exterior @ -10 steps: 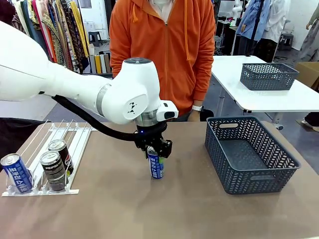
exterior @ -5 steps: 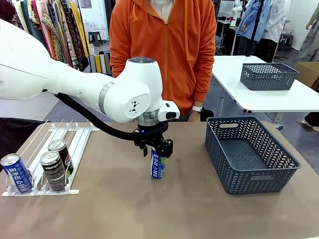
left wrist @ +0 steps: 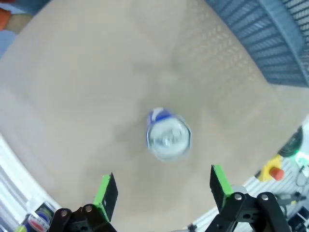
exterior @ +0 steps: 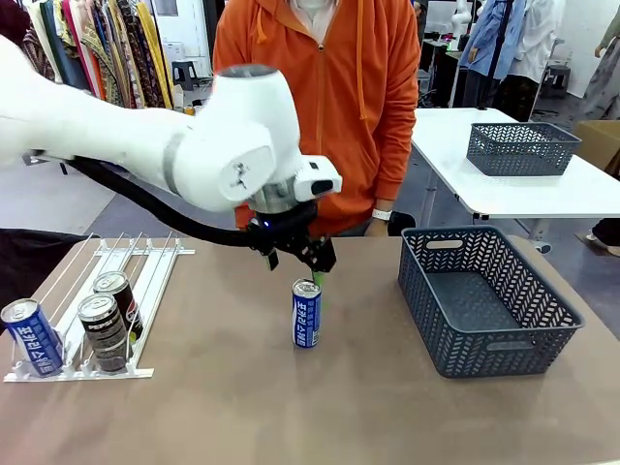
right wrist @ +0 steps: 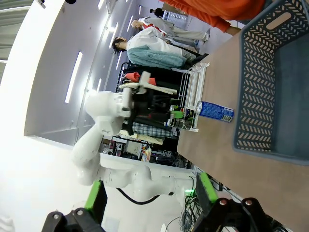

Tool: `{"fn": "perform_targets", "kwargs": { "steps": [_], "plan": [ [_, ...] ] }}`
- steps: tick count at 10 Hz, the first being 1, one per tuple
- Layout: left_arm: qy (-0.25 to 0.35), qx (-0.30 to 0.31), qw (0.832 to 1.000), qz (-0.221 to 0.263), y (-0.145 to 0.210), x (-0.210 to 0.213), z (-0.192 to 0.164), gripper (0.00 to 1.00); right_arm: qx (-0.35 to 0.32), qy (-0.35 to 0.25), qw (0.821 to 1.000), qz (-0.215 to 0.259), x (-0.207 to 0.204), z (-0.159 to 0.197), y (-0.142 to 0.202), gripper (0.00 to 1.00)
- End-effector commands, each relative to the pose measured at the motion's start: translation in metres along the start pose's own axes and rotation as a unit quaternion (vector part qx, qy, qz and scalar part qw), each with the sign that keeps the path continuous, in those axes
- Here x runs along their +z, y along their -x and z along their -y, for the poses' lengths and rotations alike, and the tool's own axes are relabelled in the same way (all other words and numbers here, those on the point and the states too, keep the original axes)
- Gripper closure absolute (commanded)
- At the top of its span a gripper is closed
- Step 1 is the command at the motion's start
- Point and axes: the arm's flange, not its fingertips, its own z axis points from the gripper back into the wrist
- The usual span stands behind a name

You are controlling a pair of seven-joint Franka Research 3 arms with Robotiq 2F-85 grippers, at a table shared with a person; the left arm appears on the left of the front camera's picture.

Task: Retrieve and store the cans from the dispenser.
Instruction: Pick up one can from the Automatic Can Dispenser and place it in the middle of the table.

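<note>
A blue can [exterior: 306, 313] stands upright and alone on the brown table's middle. My left gripper [exterior: 298, 268] hangs open just above and slightly behind it, touching nothing. From the left wrist view the can's silver top [left wrist: 167, 137] lies below my left gripper [left wrist: 161, 188], whose green pads [left wrist: 106, 191] are spread wide. The white dispenser [exterior: 153, 281] lies at the table's left with a blue can [exterior: 32, 336] and two black cans [exterior: 105, 332] at its low end. My right gripper [right wrist: 152, 195] is open and holds nothing, off to the side of the table.
A dark grey mesh basket [exterior: 484, 334] stands on the table's right, its inside bare. A person in an orange hoodie [exterior: 320, 97] stands at the far edge behind the can. Another grey basket [exterior: 521, 147] sits on a white table behind.
My left gripper opened, let go of the blue can on the table and rose above it. The can stays standing where it was set.
</note>
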Motion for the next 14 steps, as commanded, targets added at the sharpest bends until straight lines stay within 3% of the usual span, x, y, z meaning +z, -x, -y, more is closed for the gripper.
{"fn": "perform_targets", "kwargs": {
  "steps": [1,4,6,8,10,11,12,13,14],
  "plan": [
    [0.039,-0.020,0.999,0.013,0.065,0.066,-0.043,0.00,0.003,-0.006,1.000,0.003,0.000,-0.005,-0.003,0.00],
    [0.158,0.016,0.985,0.070,0.129,0.138,-0.146,0.00,0.003,-0.006,1.000,0.003,0.000,-0.005,-0.003,0.00],
    [0.249,0.085,0.957,0.122,0.188,0.158,-0.234,0.00,0.003,-0.006,1.000,0.003,0.000,-0.005,-0.003,0.00],
    [0.337,0.160,0.906,0.199,0.257,0.154,-0.307,0.00,0.003,-0.006,1.000,0.003,0.000,-0.005,-0.003,0.00],
    [0.384,0.269,0.832,0.296,0.327,0.130,-0.352,0.00,0.003,-0.006,1.000,0.003,0.000,-0.005,-0.003,0.00],
    [0.404,0.269,0.817,0.311,0.345,0.120,-0.365,0.00,0.003,-0.006,1.000,0.003,0.000,-0.005,-0.003,0.00],
    [0.423,0.259,0.813,0.303,0.349,0.114,-0.373,0.00,0.003,-0.006,1.000,0.003,0.000,-0.005,-0.003,0.00],
    [0.384,0.276,0.837,0.278,0.349,0.133,-0.366,0.00,0.003,-0.006,1.000,0.003,0.000,-0.005,-0.003,0.00],
    [0.384,0.276,0.837,0.278,0.349,0.133,-0.366,0.00,0.003,-0.006,1.000,0.003,0.000,-0.005,-0.003,0.00]
  ]
}}
